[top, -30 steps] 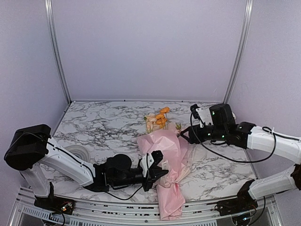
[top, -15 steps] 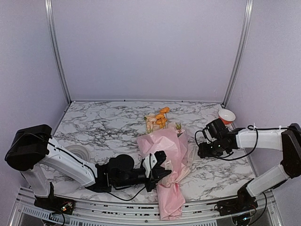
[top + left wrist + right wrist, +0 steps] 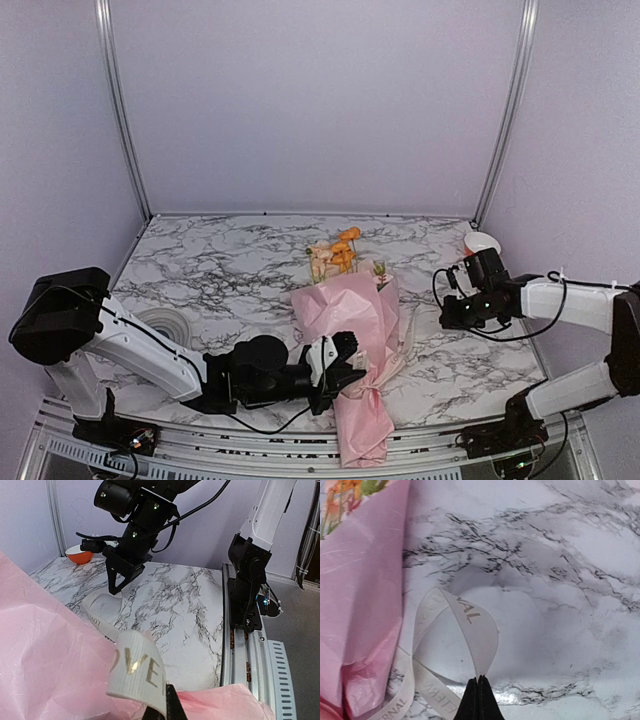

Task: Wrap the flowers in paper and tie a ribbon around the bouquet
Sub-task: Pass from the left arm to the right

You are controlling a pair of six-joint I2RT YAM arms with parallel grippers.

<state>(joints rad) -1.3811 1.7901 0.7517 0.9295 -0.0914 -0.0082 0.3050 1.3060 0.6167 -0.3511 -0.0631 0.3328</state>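
The bouquet (image 3: 362,345) lies at the table's front middle, a cone of pink paper (image 3: 45,665) with orange and yellow flowers (image 3: 340,252) at its far end. The cream ribbon (image 3: 139,672), printed with gold letters, arches up from the paper into my left gripper (image 3: 167,695), which is shut on it at the cone's narrow waist (image 3: 345,365). To the right of the bouquet my right gripper (image 3: 479,680) sits low over the marble, shut on a raised loop of the same ribbon (image 3: 470,622). That gripper (image 3: 447,318) stays apart from the paper (image 3: 360,605).
A small red-and-white bowl (image 3: 481,243) stands at the back right, just behind the right arm. A round grey ringed disc (image 3: 166,325) lies at the left beside the left arm. The metal rail (image 3: 255,650) runs along the table's near edge.
My right gripper swung from beside the blossoms out to the right, came down to the table and shut on the ribbon loop. The left gripper has kept its hold and barely shifted.
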